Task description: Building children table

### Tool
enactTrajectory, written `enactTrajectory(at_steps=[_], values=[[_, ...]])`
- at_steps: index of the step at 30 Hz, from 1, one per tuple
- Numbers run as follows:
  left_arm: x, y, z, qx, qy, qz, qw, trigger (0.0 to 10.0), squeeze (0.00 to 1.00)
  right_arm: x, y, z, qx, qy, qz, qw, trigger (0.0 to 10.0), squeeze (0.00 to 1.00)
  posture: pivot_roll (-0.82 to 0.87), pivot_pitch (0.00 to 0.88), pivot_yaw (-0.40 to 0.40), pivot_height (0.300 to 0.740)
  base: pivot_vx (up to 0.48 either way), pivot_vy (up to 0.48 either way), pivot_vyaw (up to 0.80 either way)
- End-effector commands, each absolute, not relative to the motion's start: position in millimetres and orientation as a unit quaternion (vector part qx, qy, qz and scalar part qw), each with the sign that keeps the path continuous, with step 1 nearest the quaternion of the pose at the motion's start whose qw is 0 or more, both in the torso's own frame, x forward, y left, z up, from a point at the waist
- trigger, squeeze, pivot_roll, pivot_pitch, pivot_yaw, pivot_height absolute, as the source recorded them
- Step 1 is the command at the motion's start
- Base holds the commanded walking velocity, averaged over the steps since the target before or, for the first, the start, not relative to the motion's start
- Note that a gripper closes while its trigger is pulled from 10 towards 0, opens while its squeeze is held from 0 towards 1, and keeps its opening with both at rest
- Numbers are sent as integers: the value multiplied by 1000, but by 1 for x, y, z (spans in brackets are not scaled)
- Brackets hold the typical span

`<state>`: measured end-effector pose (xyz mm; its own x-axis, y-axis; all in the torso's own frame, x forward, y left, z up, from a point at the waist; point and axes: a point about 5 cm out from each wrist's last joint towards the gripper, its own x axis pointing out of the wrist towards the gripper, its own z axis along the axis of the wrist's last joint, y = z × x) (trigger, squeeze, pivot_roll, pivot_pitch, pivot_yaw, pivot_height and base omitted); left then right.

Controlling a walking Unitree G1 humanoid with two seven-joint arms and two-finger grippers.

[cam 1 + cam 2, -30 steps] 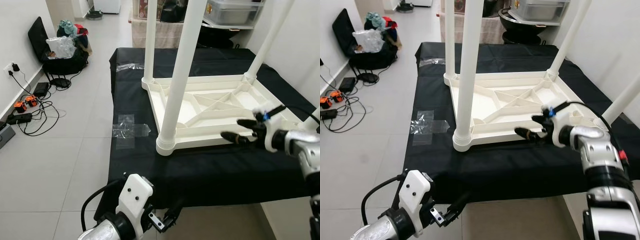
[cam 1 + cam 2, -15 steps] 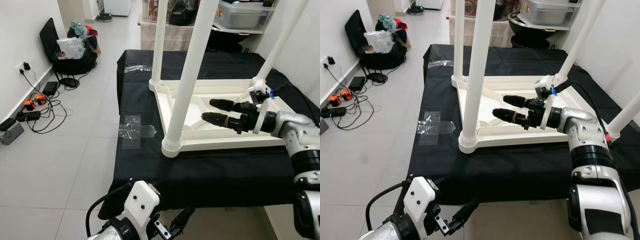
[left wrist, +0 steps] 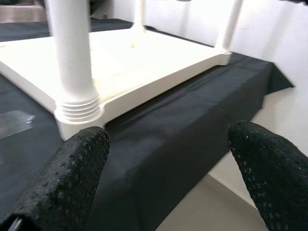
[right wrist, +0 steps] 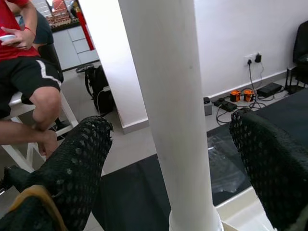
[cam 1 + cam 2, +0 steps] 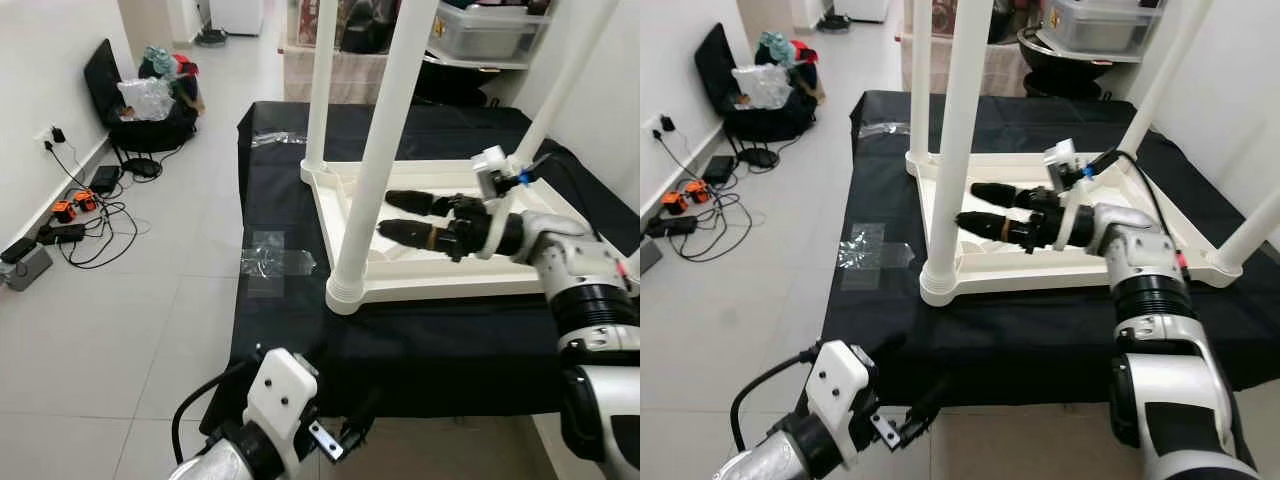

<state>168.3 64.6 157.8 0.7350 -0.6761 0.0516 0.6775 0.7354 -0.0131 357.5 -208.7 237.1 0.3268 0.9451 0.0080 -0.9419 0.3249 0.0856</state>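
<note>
A white plastic children's table point(image 5: 452, 286) lies upside down on a black-covered surface point(image 5: 290, 320), its legs pointing up. The nearest leg point(image 5: 377, 150) stands at the front left corner. My right gripper point(image 5: 386, 213) reaches across the table's underside and is open just right of that leg, not touching it. In the right wrist view the leg point(image 4: 173, 110) stands between and beyond the two fingers point(image 4: 72, 168). My left gripper point(image 5: 352, 425) hangs open, low in front of the surface's near edge, and its wrist view looks at the leg's ribbed base point(image 3: 77, 108).
A strip of clear tape point(image 5: 272, 262) lies on the black cloth left of the table. Cables and a power strip point(image 5: 70, 205) and a black bag point(image 5: 150, 115) lie on the tiled floor to the left. A seated person point(image 4: 24, 72) appears in the right wrist view. A white wall stands close on the right.
My right gripper has moved left over the table's underside, from its front right edge to beside the nearest leg, staying open. The left arm has stayed low.
</note>
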Motion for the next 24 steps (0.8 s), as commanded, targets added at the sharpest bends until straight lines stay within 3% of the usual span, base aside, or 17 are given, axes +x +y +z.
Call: enactTrajectory(at_steps=[1,7,24], values=[[169,65,158,-14,-24,-355,935,10000,0,358,-207,242,33,12,588,808,10000,0,102,63,-84,740,0,0,0],[179,70,176,-6,-71,-314,947,10000,0,363,-190,243,41,-3,598,800,10000,0,107,71,-91,740,0,0,0],[184,72,190,-1,-101,-299,949,10000,0,372,-152,241,57,-23,599,799,10000,0,114,73,-97,740,0,0,0]])
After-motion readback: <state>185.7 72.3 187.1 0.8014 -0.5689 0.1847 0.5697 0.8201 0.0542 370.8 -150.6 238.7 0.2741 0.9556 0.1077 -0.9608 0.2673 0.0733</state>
